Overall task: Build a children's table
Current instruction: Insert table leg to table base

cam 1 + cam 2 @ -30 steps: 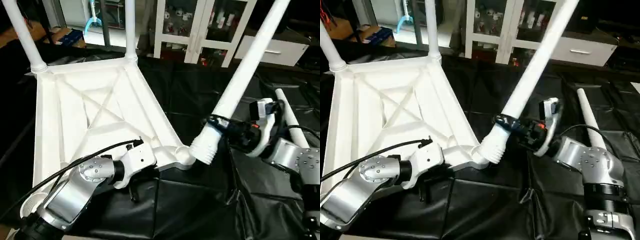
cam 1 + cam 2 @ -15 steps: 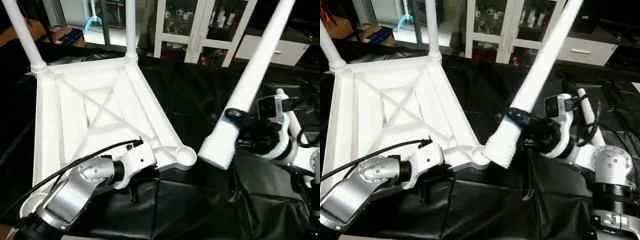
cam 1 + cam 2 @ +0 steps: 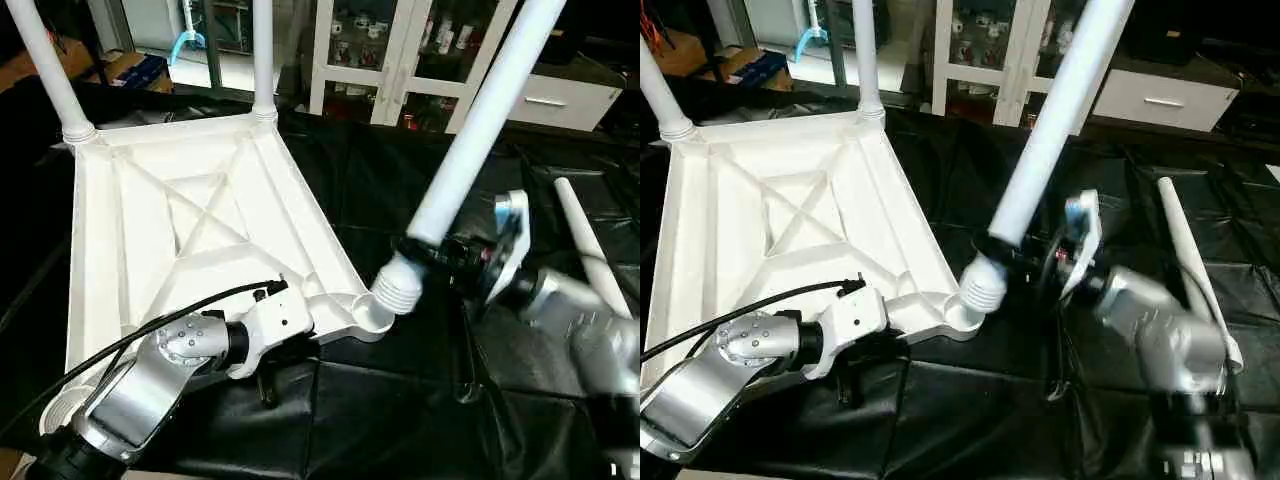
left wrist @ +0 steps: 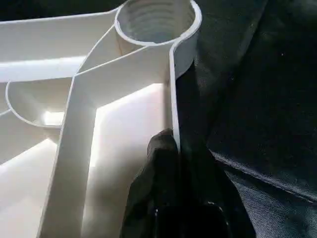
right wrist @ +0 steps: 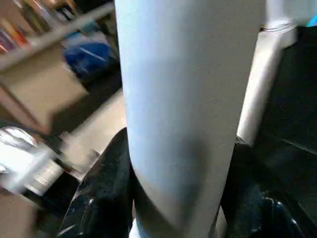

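- Since a second ago, the long tapered white tube leg (ribbed end) has been swung back onto the round corner socket.
- It is clamped by the right gripper.
- The white plastic ribbed tabletop rim is pinched by the left gripper.

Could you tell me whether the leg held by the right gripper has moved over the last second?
Yes. The held leg swung away, then returned; its threaded end now sits at the table top's near corner socket, more upright than before.
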